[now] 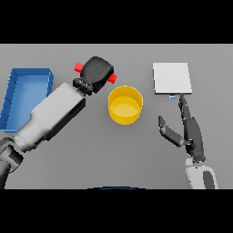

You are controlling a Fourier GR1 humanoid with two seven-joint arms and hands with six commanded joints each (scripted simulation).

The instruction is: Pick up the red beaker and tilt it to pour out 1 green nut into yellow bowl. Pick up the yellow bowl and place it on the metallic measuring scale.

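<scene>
Grey and matte, the counter (pixel 91 154) fills the whole view, flat and unmarked, with no wall or edge of the room showing. A blue tray (pixel 13 98), rectangular with raised walls, sits at the far left, partly behind the left arm. A scale (pixel 172 78), a pale metallic square plate with a small readout at its near edge, lies at the upper right. The yellow bowl (pixel 125 105), round, smooth and straight-walled, stands near the middle, well apart from the scale; nothing lies inside it. The left robot hand (pixel 96 72), dark and blocky, is curled around the red beaker (pixel 80 67), which lies roughly sideways in the grasp just up and left of the bowl; only its two red ends poke out, one at the upper left of the robot hand and one at the right, close to the bowl's rim. The right robot hand (pixel 189 129) rests below the scale, fingers straight and spread, thumb out to the left, one fingertip reaching the scale's near edge.
</scene>
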